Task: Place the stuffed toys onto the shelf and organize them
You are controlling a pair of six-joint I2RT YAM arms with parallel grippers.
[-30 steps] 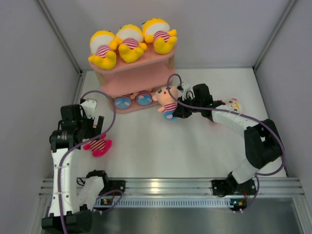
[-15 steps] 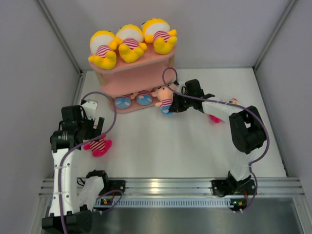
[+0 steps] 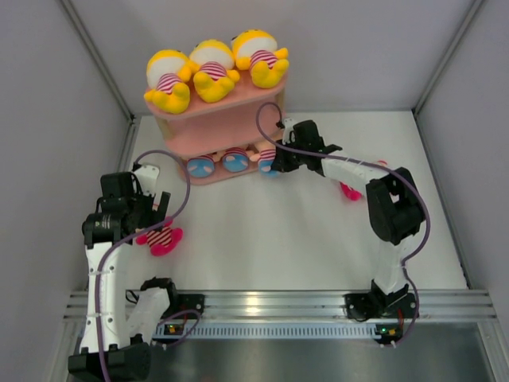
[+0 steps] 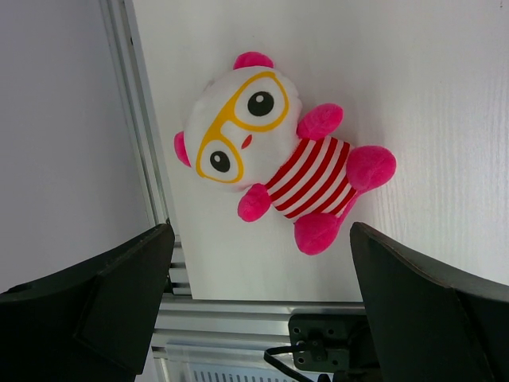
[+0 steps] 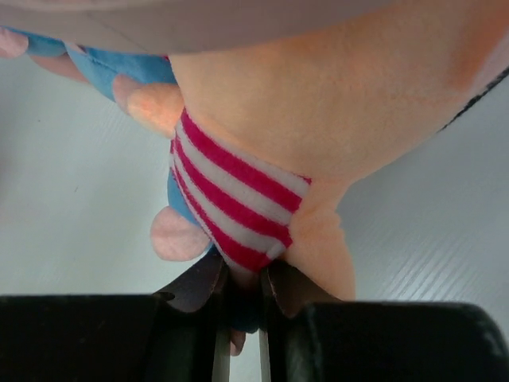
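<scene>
Clamped on the peach-faced doll [image 5: 270, 135] at the pink shelf's [image 3: 223, 131] bottom tier, the right gripper [image 5: 242, 290] should seat it fully inside before releasing; the left gripper [image 4: 258, 263] hangs open.

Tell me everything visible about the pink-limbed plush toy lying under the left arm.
The pink-limbed plush looks soft and fuzzy. It has a white face, yellow glasses stitched around round black eyes, pink ears, hands and feet, and a red-and-white striped shirt. It lies flat and face up on the white table, close to the metal rail at the table's edge. The left end effector hangs open above it, a finger on each side, not touching it.
</scene>
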